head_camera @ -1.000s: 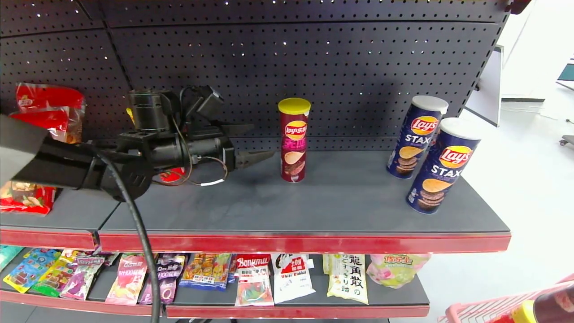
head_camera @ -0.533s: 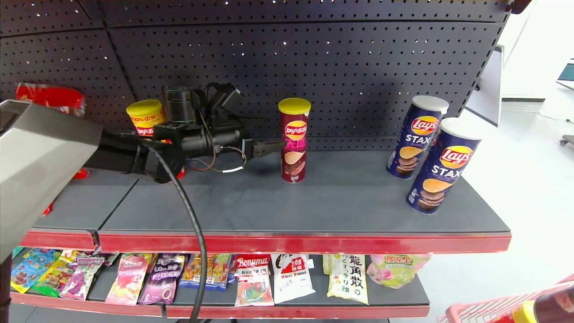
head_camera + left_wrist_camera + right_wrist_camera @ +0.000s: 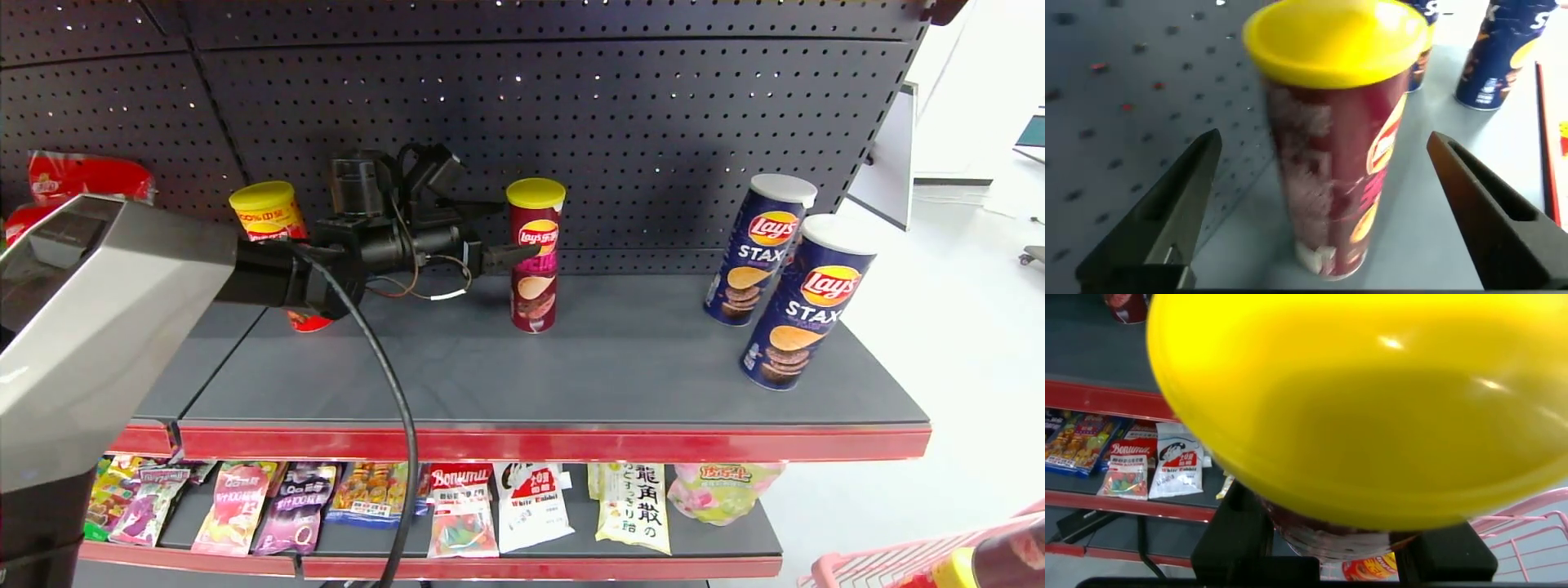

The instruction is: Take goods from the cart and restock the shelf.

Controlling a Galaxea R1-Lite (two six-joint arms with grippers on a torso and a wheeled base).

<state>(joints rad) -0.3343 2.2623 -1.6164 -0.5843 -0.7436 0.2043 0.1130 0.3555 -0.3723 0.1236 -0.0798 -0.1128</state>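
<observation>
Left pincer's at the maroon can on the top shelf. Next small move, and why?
Probably ease the left pincer slightly forward before closing. Its fingers stand open on either side of the maroon can, which is upright on the shelf, but the tips look only level with its near side, so closing now may grip too shallowly.

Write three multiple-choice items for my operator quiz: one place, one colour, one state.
1. Where do the blue cans stand? A. top shelf, right end B. on the floor C. in a basket
2. What colour is the maroon can's lid? A. white B. yellow C. red
3. How is the left gripper? A. shut on the can B. shut, empty C. open
Answers: A, both stand at that shelf's right end; B, the lid is yellow; C, its fingers flank the maroon can, apart.
</observation>
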